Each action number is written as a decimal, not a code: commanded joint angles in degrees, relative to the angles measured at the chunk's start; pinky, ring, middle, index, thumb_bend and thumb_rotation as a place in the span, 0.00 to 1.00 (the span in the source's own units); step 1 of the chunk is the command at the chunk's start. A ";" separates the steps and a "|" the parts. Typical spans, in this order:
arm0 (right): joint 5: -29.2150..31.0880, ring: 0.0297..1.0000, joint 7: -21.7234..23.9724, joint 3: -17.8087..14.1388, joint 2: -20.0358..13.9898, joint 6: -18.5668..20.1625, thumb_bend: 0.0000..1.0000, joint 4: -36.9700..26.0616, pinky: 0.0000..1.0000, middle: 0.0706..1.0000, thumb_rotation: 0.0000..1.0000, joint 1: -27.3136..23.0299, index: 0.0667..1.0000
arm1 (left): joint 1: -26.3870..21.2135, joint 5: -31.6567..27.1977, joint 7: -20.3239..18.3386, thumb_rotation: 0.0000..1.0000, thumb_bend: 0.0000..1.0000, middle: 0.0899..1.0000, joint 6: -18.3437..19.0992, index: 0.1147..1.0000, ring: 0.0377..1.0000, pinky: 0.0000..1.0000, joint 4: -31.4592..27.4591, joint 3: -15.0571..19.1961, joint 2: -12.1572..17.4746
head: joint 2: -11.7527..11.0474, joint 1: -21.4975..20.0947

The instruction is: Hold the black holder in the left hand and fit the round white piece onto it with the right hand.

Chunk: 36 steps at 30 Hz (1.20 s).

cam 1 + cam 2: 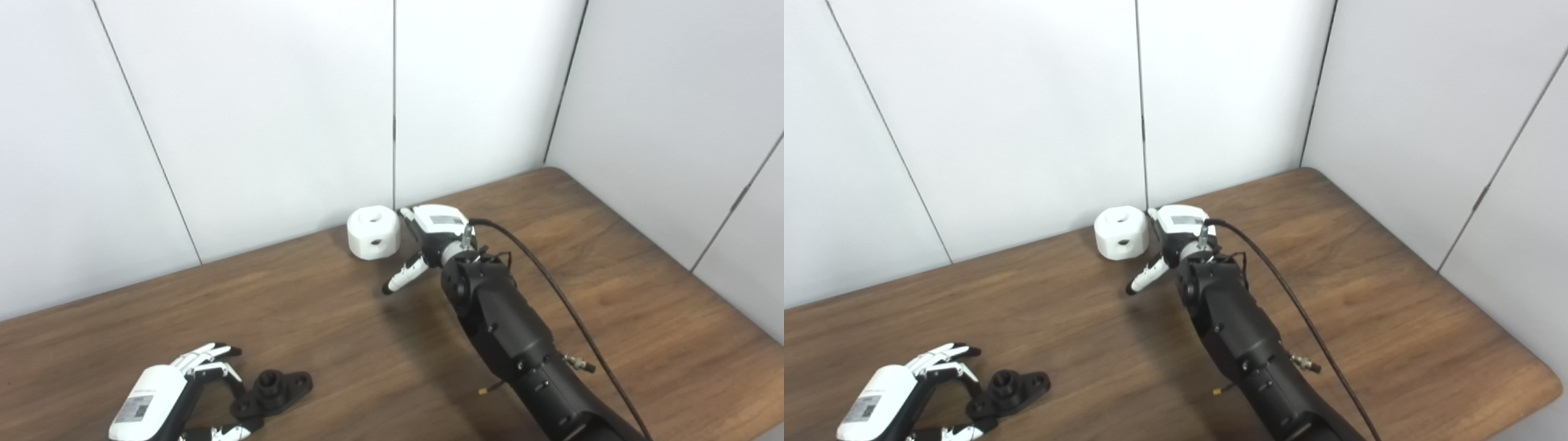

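Observation:
The black holder (272,391) lies flat on the wooden table (318,318) near the front left, a short post standing up from its middle. My left hand (177,392) rests beside it, open, fingers curved around its left end; whether they touch it I cannot tell. The round white piece (373,233), with a hole on top and one in its side, stands at the back by the wall. My right hand (425,239) is right beside it on its right, open, thumb pointing down-left, fingertips at the piece's right edge.
White wall panels (275,122) close off the back and right of the table. The table's right edge and rounded front corner (1543,373) show in the right eye view. A black cable (551,288) runs along my right forearm.

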 commanded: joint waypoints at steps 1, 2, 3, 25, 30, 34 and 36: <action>0.68 0.86 -2.66 -0.52 -1.27 0.10 0.97 -0.22 0.69 0.96 0.41 -3.61 0.98 | 3.00 2.86 -5.96 0.05 0.52 0.81 4.76 0.42 0.87 0.83 2.67 -1.49 1.41 | 0.08 0.06; 1.00 0.86 -3.06 -0.47 -1.42 0.11 0.97 0.30 0.69 0.96 0.41 -3.89 0.98 | 3.05 2.82 -5.80 0.05 0.52 0.81 4.75 0.42 0.87 0.83 2.75 -1.44 1.32 | 0.10 0.13; 1.25 0.86 -3.32 -0.41 -1.55 0.11 0.97 0.65 0.69 0.96 0.40 -4.08 0.98 | 3.07 2.80 -5.69 0.05 0.52 0.81 4.76 0.42 0.87 0.83 2.80 -1.42 1.24 | 0.08 0.19; 1.89 0.83 -4.20 2.13 -5.78 0.10 0.97 3.90 0.66 0.93 0.38 -10.56 0.95 | 2.18 2.76 -4.55 0.05 0.52 0.81 3.75 0.42 0.87 0.83 4.97 -1.71 0.86 | -0.09 1.01; 2.96 0.82 -3.73 2.96 -6.21 0.10 0.96 5.46 0.66 0.92 0.37 -11.37 0.93 | 2.61 2.99 -5.13 0.05 0.52 0.81 4.47 0.42 0.88 0.84 3.95 -1.69 0.97 | 0.11 1.54; 3.73 0.84 -2.24 3.16 -6.23 0.12 0.97 6.21 0.65 0.94 0.37 -11.81 0.91 | 2.87 3.16 -5.12 0.05 0.52 0.81 4.73 0.42 0.88 0.84 3.62 -1.57 1.17 | 0.02 1.42; 4.50 0.85 -2.02 3.67 -6.53 0.09 0.97 6.66 0.64 0.95 0.36 -12.00 0.90 | 2.85 2.93 -4.94 0.05 0.52 0.81 4.45 0.42 0.88 0.84 3.92 -1.46 1.14 | 0.05 1.66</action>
